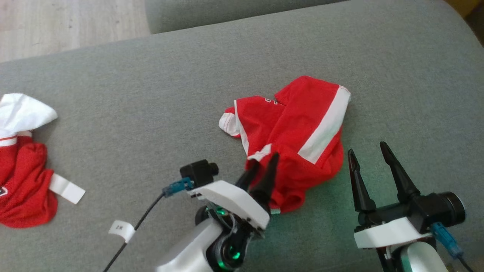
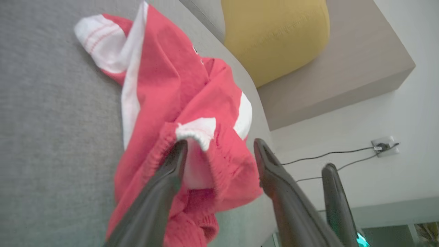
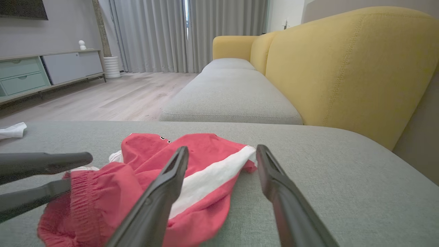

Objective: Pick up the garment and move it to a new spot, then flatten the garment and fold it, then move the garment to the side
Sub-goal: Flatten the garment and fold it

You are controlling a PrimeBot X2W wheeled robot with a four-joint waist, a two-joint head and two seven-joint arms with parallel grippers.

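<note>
Head view: red-and-white garment (image 1: 298,128) lies crumpled mid grey cushion (image 1: 151,94). Left gripper (image 1: 262,166) has fingers spread, astride the garment's near elastic hem. Right gripper (image 1: 368,151) is spread, empty, just beside the garment's right edge.

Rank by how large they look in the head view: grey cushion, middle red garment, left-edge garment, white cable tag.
1. grey cushion
2. middle red garment
3. left-edge garment, though cropped, so unsure
4. white cable tag
</note>
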